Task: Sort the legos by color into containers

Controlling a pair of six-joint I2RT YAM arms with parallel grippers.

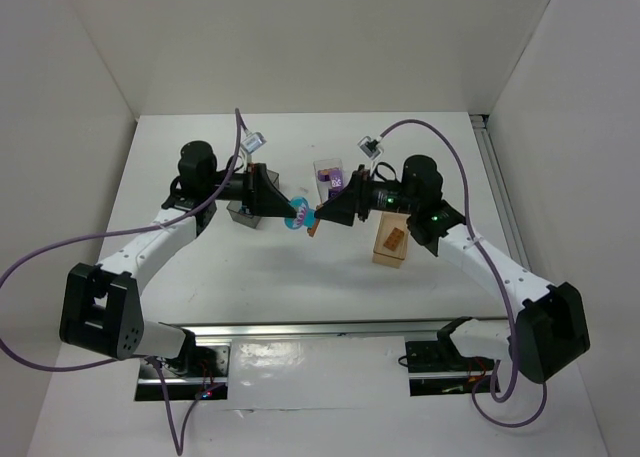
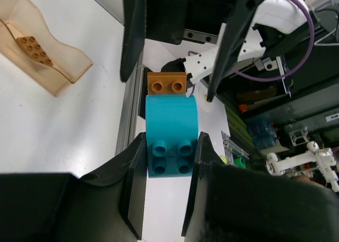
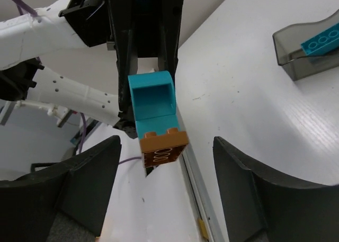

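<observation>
My left gripper (image 2: 165,162) clenches the teal brick (image 2: 171,123), with the orange-brown brick (image 2: 166,83) stuck on at its 12 o'clock. My right gripper (image 3: 165,146) is spread wide, flanking them.

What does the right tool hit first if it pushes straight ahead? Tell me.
The right tool, open, would likely meet the orange-brown brick first; it caps the teal brick clamped in the left tool. Depth is hard to judge.
</observation>
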